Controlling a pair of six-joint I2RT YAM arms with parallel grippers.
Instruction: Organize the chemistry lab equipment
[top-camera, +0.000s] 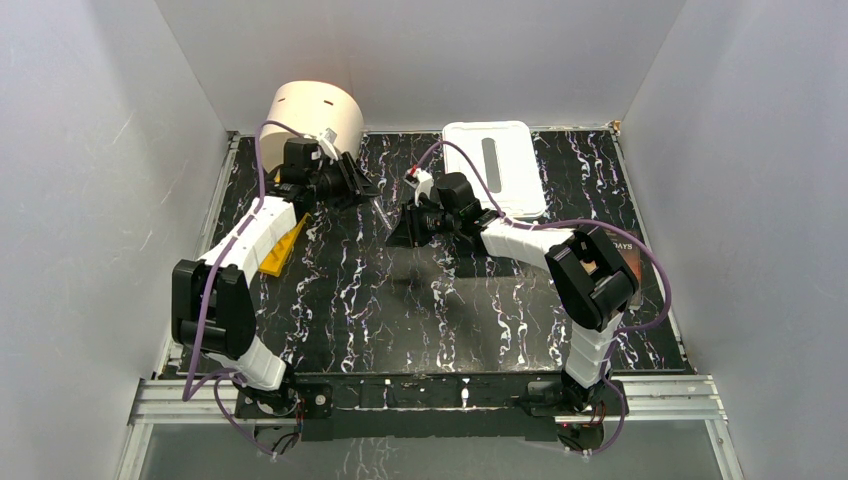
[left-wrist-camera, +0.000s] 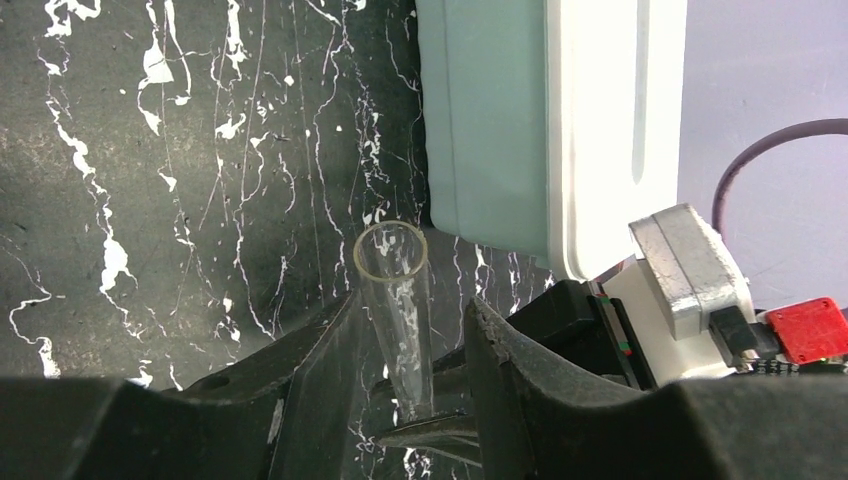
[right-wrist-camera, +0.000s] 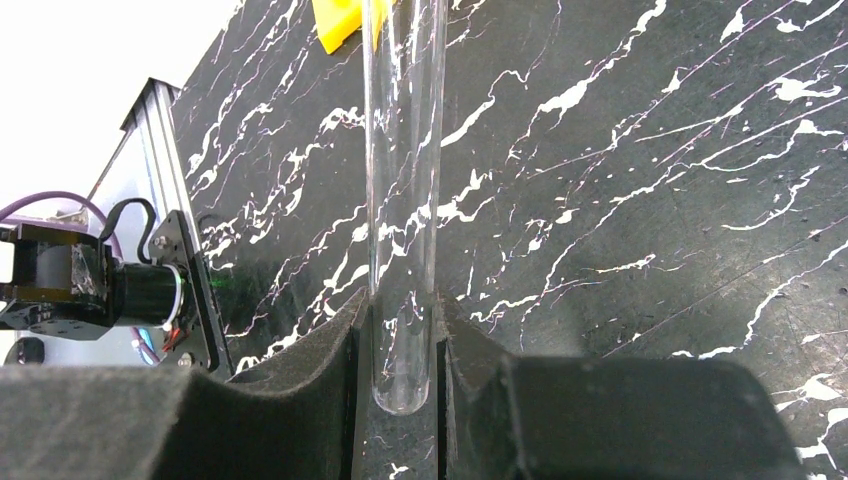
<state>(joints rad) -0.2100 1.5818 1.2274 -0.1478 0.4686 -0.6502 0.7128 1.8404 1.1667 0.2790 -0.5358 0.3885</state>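
A clear glass test tube (right-wrist-camera: 404, 180) is clamped by its round bottom end between my right gripper's (right-wrist-camera: 403, 305) fingers. In the top view the right gripper (top-camera: 405, 228) holds it at mid-table, pointing toward my left gripper (top-camera: 362, 186). In the left wrist view the tube (left-wrist-camera: 398, 300) runs between the fingers of the left gripper (left-wrist-camera: 412, 300), open mouth away from the table. The left jaws stand wider than the tube, with a gap on the right side. The yellow holed rack (top-camera: 283, 248) lies under the left forearm; its corner also shows in the right wrist view (right-wrist-camera: 338, 20).
A big cream cylinder (top-camera: 318, 115) stands at the back left. A white lidded container (top-camera: 497, 165) lies at the back centre, also in the left wrist view (left-wrist-camera: 600, 130). A dark book (top-camera: 628, 252) lies under the right elbow. White walls enclose the table.
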